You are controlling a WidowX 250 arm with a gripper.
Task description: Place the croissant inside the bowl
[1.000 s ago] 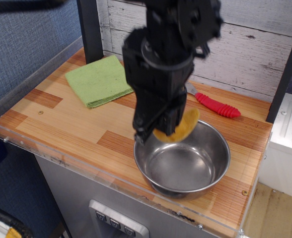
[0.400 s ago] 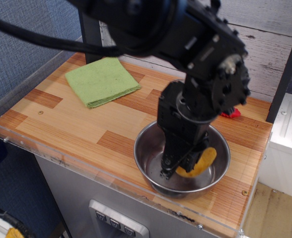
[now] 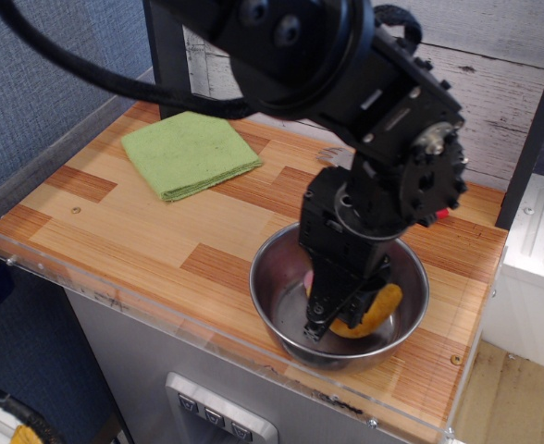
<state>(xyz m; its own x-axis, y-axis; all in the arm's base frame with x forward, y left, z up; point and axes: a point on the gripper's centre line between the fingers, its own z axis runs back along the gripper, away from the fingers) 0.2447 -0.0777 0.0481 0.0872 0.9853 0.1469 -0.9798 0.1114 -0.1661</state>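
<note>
In the single view, taken from above and in front of the counter, a wide round shiny stainless-steel bowl [image 3: 277, 287] is seen standing on a wooden plank-patterned countertop [image 3: 133, 231] near its front right edge. A bulky black robot arm [image 3: 346, 83] is reached down from the upper part of the frame, and its black gripper [image 3: 337, 310] is lowered into the bowl, below the rim. A small golden-brown crescent-shaped toy croissant [image 3: 376, 311] is seen inside the bowl, lying at the bottom towards the right wall, with a pinkish bit showing at the left side of the fingers. The croissant is placed directly at the fingertips, partly covered by them, with most of its body showing to their right. Whether the fingers are clamped on the pastry or parted from it cannot be told, since the contact is hidden by the gripper's own body. A folded green cloth [image 3: 189, 153] is laid flat on the far left part of the countertop, well apart from the bowl. A small part of a red-handled utensil [image 3: 442, 213] is visible behind the arm, beyond the bowl.
</note>
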